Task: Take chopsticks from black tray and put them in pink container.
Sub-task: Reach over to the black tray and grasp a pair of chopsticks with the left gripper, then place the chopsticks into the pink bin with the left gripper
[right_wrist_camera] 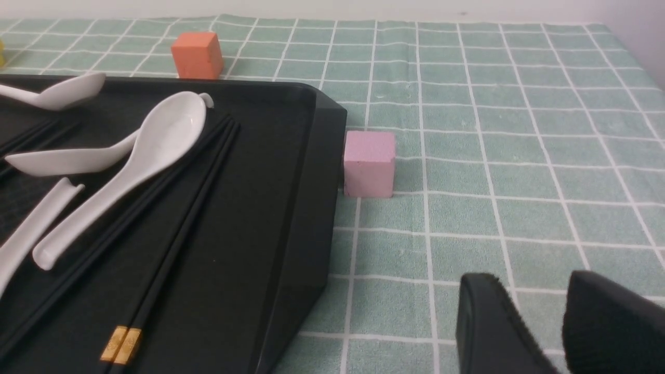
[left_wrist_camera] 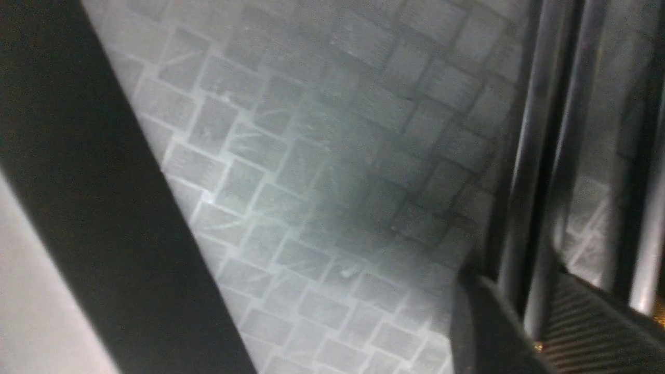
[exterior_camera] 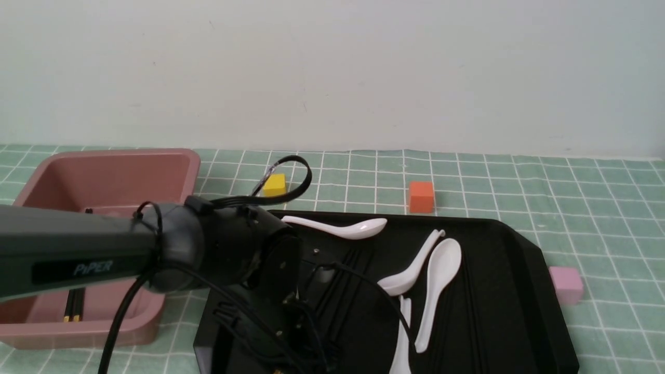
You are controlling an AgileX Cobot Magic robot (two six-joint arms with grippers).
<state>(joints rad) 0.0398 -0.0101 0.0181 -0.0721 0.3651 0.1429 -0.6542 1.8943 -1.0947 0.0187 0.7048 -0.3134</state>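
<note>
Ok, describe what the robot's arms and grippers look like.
The left arm is a dark grey tube lettered PIPER, ending in a rounded black wrist with looping black cables. The right gripper has two blocky matte black fingers; a left finger pad is ribbed.

White soup spoons (exterior_camera: 439,280) lay loosely grouped. A yellow cube (exterior_camera: 274,185), an orange cube (exterior_camera: 421,197) and a pale pink cube (exterior_camera: 566,284) sat well apart on the green checked tablecloth (exterior_camera: 571,208).
</note>
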